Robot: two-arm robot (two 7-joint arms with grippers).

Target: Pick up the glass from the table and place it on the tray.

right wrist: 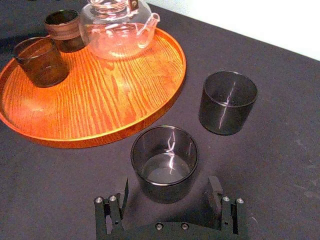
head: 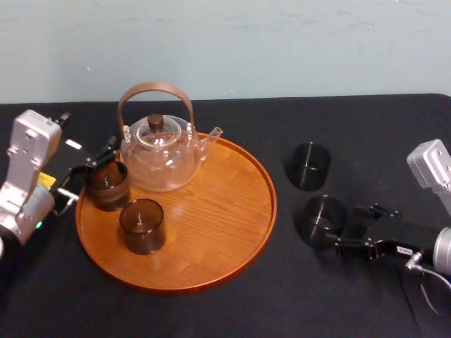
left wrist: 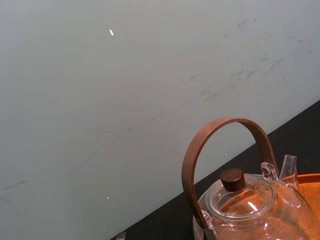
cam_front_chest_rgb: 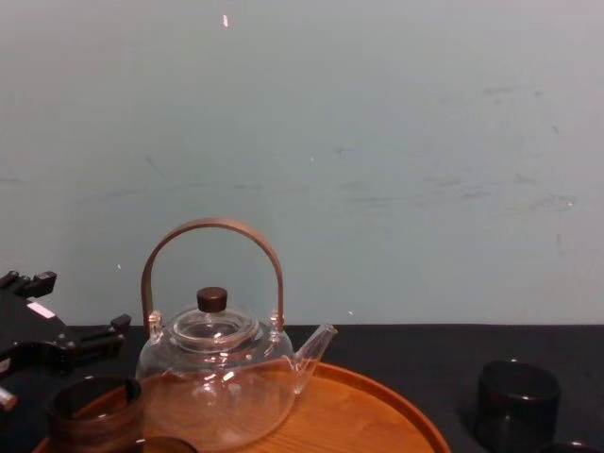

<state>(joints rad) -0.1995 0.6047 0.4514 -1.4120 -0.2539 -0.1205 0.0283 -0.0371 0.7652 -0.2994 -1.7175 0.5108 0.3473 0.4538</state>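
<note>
Though wide table (head: 211, 310) leaves room, tray (head: 225, 232) rim stands just left of target; low carry could clip it; teapot (head: 158, 158) crowds tray's back; glass (right wrist: 165, 162) on table between jaws of right claw (right wrist: 169, 192), wide open, empty; uneven closing may tip it; left claw (head: 88, 169) at tray's left rim, grip: cannot tell.

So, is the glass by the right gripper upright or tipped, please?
Upright: the glass stands mouth-up on the table, just before the open right gripper. The left gripper sits at the tray's left edge.
</note>
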